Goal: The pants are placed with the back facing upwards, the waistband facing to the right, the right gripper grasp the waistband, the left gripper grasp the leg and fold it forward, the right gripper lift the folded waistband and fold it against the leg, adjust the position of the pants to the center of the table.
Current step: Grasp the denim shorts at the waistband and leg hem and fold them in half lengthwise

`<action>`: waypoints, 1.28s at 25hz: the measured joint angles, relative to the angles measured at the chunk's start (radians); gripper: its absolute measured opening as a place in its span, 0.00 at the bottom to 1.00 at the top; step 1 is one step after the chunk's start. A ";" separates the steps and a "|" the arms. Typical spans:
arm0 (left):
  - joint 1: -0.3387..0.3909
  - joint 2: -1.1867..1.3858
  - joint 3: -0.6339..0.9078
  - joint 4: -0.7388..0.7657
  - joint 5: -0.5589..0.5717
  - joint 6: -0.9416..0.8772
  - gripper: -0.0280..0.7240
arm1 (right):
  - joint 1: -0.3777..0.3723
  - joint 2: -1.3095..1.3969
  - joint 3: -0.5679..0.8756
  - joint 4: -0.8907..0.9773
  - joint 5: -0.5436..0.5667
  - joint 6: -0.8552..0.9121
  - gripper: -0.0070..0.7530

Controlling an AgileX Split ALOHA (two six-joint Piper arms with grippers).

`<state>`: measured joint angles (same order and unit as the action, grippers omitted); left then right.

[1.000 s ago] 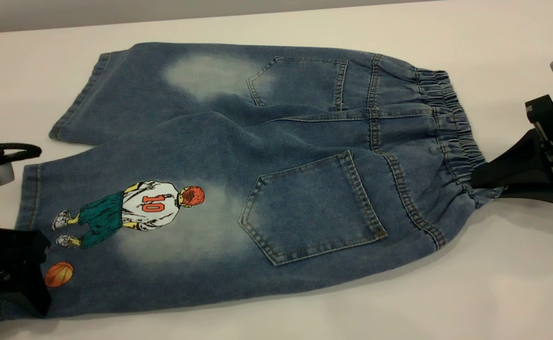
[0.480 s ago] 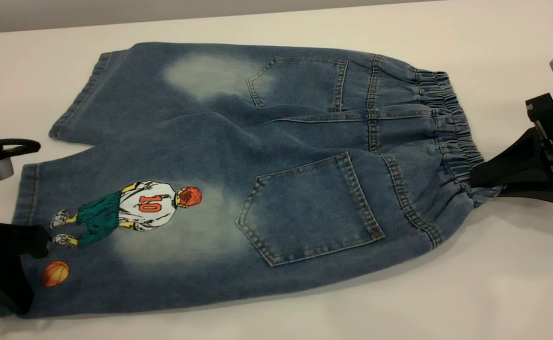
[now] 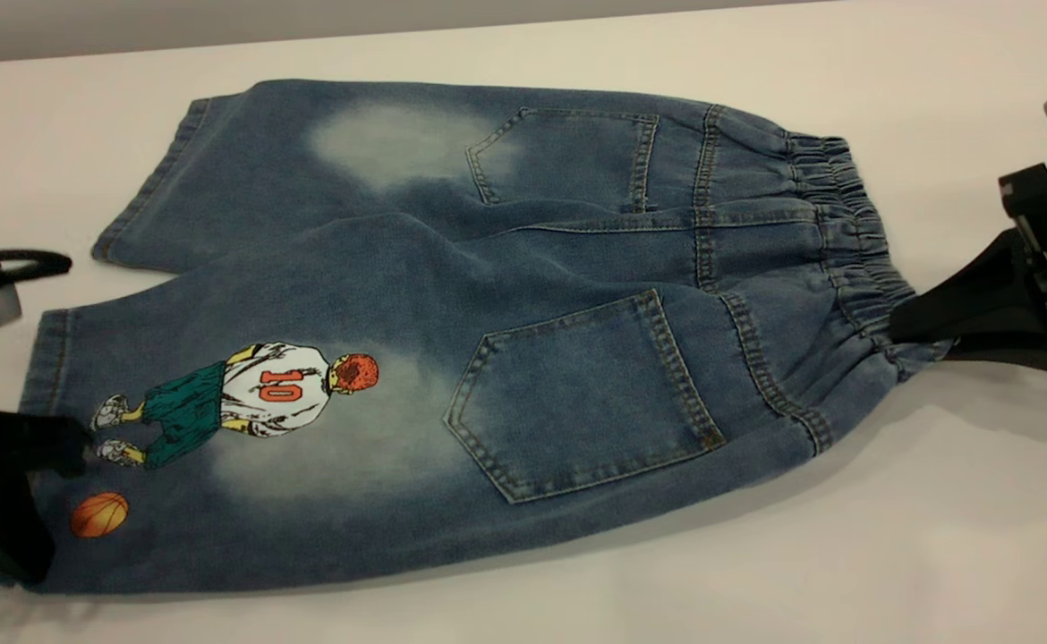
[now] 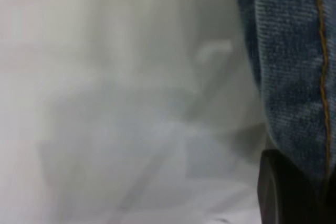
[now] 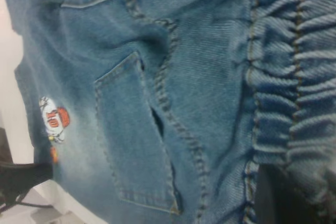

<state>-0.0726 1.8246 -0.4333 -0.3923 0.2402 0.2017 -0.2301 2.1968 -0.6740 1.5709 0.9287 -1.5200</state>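
Blue denim pants (image 3: 488,331) lie flat, back side up, on the white tabletop (image 3: 935,537). At the far right, the right gripper (image 3: 904,335) is clenched on the gathered waistband (image 3: 855,259), pinching its near corner, which is bunched and raised slightly. From it the pants stretch away toward the left gripper (image 3: 36,447), which grasps the hem of the printed leg (image 3: 246,429), just beside the basketball player's shoes. An orange ball print sits next to that gripper. The plain leg (image 3: 282,170) lies beyond it, untouched.
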 joint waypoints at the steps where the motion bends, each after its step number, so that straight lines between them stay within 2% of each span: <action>1: 0.000 -0.022 0.000 0.000 0.003 0.001 0.14 | 0.000 -0.010 0.002 0.000 0.007 0.003 0.06; 13: 0.000 -0.412 -0.003 -0.047 0.116 0.004 0.14 | 0.000 -0.218 0.009 -0.002 0.042 0.084 0.06; 19: 0.000 -0.600 -0.075 -0.053 0.159 0.003 0.14 | 0.000 -0.349 -0.009 -0.005 0.043 0.128 0.06; 25: 0.000 -0.581 -0.107 -0.053 0.102 0.007 0.14 | 0.000 -0.379 -0.091 -0.007 0.028 0.182 0.06; 32: 0.000 -0.485 -0.110 -0.067 -0.031 0.004 0.14 | 0.000 -0.342 -0.160 -0.005 0.002 0.206 0.06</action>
<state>-0.0726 1.3393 -0.5436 -0.4593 0.2094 0.2060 -0.2301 1.8545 -0.8339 1.5655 0.9305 -1.3141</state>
